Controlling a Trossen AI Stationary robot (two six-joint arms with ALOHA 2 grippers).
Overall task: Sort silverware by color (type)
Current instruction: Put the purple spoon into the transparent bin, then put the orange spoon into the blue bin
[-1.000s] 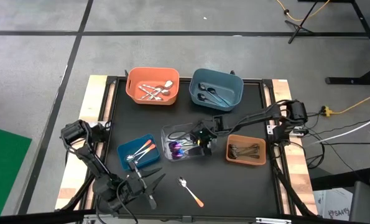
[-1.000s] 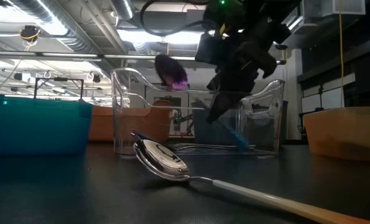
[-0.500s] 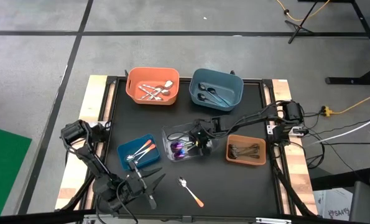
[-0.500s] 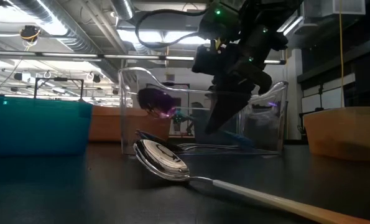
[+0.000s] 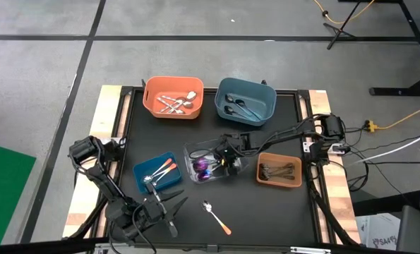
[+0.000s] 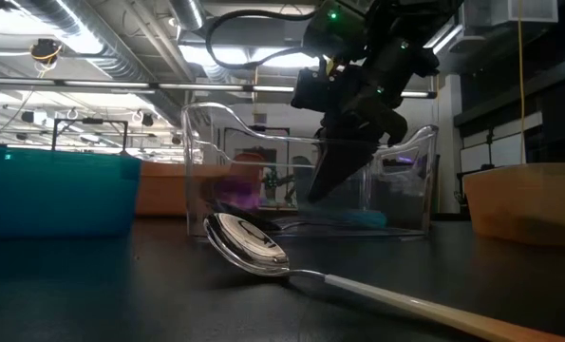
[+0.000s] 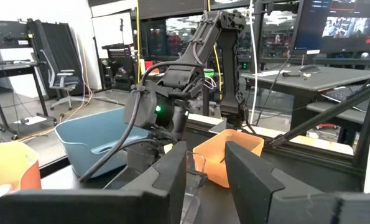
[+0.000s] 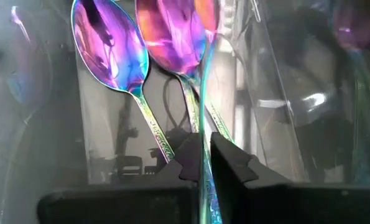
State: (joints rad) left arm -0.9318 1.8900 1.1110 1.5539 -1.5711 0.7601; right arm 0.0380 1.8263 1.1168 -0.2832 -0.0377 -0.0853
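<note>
Black tabletop, wood-framed, carries five bins: an orange bin point(image 5: 173, 97) and a grey-blue bin point(image 5: 246, 101) along the far edge, a clear bin point(image 5: 211, 161) at the middle, a brown bin point(image 5: 279, 170) toward the right edge, a blue bin point(image 5: 157, 173) toward the left. Inside the clear bin the right gripper point(image 5: 226, 161) reaches down, fingers point(image 8: 231, 163) narrowly parted with an iridescent spoon handle point(image 8: 204, 134) between them (whether they press it, I cannot tell). Three more iridescent spoons point(image 8: 113, 46) lie in that bin. One orange-handled spoon point(image 5: 216, 216) lies loose near the front edge. At the front-left corner sits the left gripper point(image 5: 166, 209), fingers point(image 7: 250, 171) apart, holding nothing.
</note>
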